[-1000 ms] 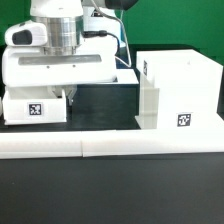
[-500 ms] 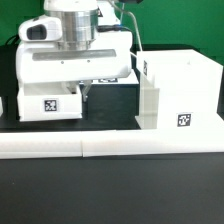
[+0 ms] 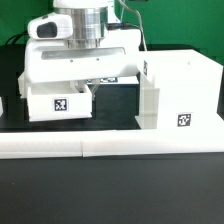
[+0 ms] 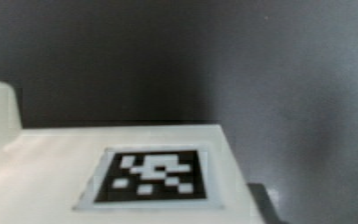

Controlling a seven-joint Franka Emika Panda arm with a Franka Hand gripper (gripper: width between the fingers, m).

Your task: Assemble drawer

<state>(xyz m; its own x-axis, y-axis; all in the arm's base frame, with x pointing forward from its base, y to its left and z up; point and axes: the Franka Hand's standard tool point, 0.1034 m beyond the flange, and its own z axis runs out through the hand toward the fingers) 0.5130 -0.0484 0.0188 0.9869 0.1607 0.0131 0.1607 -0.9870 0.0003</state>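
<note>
A small white open-topped tray (image 3: 60, 103) with a black-and-white tag on its front sits under my gripper (image 3: 76, 88). The gripper's wide white hand is right over the tray and its fingers are mostly hidden behind it. The gripper is shut on the tray, which travels with it. The tall boxy white housing (image 3: 180, 93), also tagged, stands at the exterior view's right, a short gap from the tray. In the wrist view the tray's flat white face and tag (image 4: 153, 178) fill the lower part over the dark table (image 4: 247, 60). A dark fingertip shows at the lower right there.
A long low white border wall (image 3: 110, 149) runs across the front. A sliver of another white part (image 3: 2, 105) shows at the exterior view's left edge. A flat tagged sheet, the marker board (image 3: 106, 79), peeks out behind the hand.
The gripper has moved toward the exterior view's right, carrying the small tray with it, closer to the housing. The housing has not moved.
</note>
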